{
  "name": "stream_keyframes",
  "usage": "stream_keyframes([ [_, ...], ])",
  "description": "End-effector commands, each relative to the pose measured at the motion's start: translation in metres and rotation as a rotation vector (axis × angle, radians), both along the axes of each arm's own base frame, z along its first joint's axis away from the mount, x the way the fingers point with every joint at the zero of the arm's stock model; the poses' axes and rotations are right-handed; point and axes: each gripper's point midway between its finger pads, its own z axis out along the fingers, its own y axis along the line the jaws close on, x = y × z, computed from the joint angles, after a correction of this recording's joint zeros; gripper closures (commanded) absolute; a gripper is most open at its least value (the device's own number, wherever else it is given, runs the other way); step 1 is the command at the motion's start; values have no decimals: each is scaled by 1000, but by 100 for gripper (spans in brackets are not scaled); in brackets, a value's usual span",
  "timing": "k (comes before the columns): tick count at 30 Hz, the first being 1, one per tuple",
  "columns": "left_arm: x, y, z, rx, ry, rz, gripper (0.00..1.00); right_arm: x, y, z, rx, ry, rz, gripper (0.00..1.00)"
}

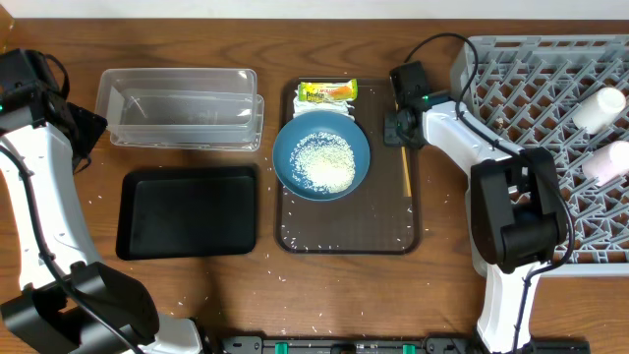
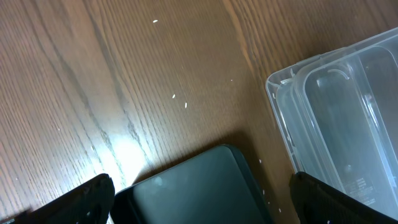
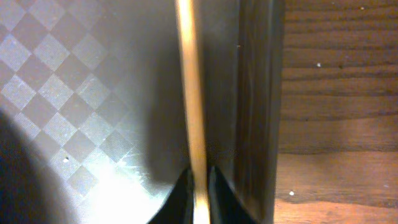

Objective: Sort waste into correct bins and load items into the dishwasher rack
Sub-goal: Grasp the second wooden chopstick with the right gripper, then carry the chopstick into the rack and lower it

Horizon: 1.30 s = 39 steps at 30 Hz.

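Wooden chopsticks (image 3: 191, 93) are clamped by the right gripper (image 3: 200, 186) at the brown tray's (image 1: 295, 241) right edge — the left gripper (image 2: 205, 199) is held wide open, empty.

Overhead view: you had it fixed above the table (image 1: 197, 280), looking straight down, far enough off to hold the whole layout, from the clear tub (image 1: 182, 108) to the dishwasher rack (image 1: 550, 59).
Left wrist view: you had it close over the table, facing down past the left gripper (image 2: 202, 202) at one corner each of the black tray (image 2: 193, 186) and the clear tub.
Right wrist view: you had it very near the brown serving tray (image 3: 62, 93), looking past the right gripper (image 3: 199, 186) along the chopsticks (image 3: 189, 93) by the tray's rim.
Shared, overhead and left wrist: both corners and the wood between them.
Shared, overhead and right wrist: the chopsticks and that rim.
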Motion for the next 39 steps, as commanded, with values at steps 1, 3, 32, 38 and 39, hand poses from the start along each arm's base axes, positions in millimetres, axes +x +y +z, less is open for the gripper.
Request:
stream_keyframes([
  [1, 0, 3, 1, 7, 0, 10, 7, -9, 4, -12, 28, 42, 4, 99],
  [3, 0, 3, 1, 7, 0, 10, 7, -6, 4, -5, 32, 28, 2, 99],
  [32, 0, 3, 1, 7, 0, 10, 7, 18, -145, 176, -66, -317, -80, 98],
  [38, 0, 3, 1, 7, 0, 10, 7, 13, -171, 173, -137, -302, -140, 97],
  [39, 0, 3, 1, 7, 0, 10, 7, 13, -173, 173, -138, -300, -143, 97],
])
